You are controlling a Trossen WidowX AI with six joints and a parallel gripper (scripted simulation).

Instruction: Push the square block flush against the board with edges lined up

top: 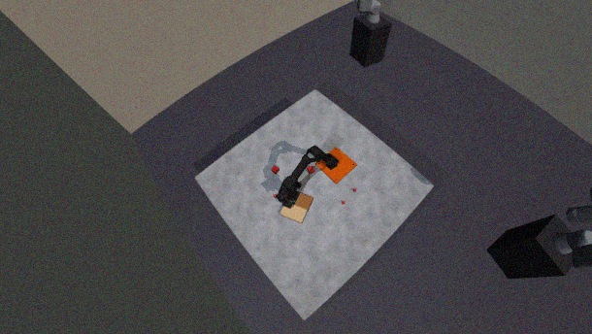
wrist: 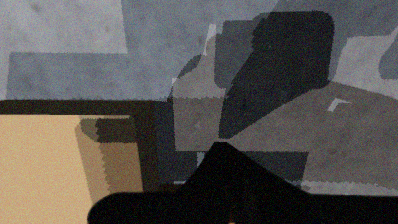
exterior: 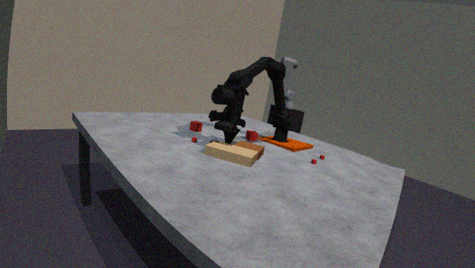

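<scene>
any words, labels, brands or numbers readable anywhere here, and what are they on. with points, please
None that can be read.
The pale board (top: 294, 214) (exterior: 230, 152) (wrist: 40, 165), brown block (top: 305, 200) (exterior: 251, 146) and red cubes show no lettering.
The orange base plate (top: 338, 176) (exterior: 300, 146) has small dark spots, not text.
Any marking on the black arm is too dark to read.

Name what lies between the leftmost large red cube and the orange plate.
Another large red cube, with the black arm crossing above; the top view shows both.

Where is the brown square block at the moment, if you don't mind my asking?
In the top view, the brown block lies against the pale board, on its side toward the orange base plate.
</scene>
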